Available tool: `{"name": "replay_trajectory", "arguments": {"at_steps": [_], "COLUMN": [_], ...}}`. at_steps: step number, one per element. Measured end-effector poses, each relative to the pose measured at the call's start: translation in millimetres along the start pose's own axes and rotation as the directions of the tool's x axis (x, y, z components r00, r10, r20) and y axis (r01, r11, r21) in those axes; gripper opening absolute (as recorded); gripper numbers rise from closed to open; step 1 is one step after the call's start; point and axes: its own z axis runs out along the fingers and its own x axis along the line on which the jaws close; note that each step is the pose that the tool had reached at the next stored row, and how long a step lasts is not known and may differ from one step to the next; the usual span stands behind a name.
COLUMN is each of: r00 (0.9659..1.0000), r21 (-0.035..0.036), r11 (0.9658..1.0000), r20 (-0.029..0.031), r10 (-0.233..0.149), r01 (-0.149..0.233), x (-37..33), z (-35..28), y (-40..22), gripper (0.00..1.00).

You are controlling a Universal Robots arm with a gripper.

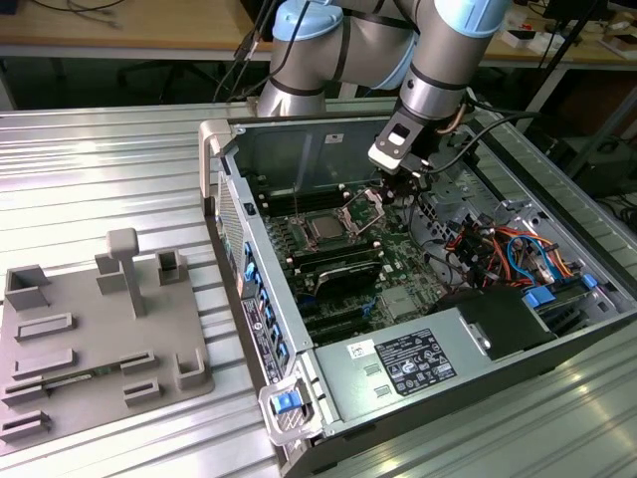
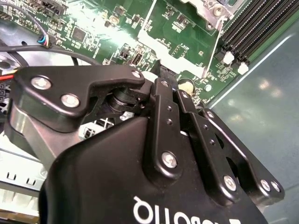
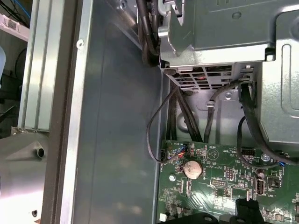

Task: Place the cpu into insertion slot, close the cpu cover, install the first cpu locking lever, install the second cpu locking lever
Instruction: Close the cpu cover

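In the exterior view the cpu, a small silver square, lies in the insertion slot on the green motherboard inside the open computer case. The cpu cover stands tilted up at the slot's far right edge. My gripper hangs just to the exterior view's right of the cover, close above the board. In the second wrist view the gripper points down at the board with its black links drawn together, shut, nothing visibly held. Whether it touches the cover I cannot tell.
Black memory slots run in front of the slot. Orange and blue cables fill the case's right side, with a power supply at the front. A grey fixture tray lies on the ribbed table. A coin battery sits on the board.
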Motion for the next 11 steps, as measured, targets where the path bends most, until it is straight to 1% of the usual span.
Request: {"name": "replay_trajectory", "arguments": {"at_steps": [4, 11], "r00": [1.0, 1.0], "r21": [-0.0001, -0.0001], "r11": [1.0, 1.0], "r20": [0.0001, 0.0], "r10": [0.0, 0.0], "r01": [0.0, 0.0], "x": [0.0, 0.3], "z": [0.0, -0.4], "y": [-0.8, -11.2], "gripper": [0.11, 0.11]}}
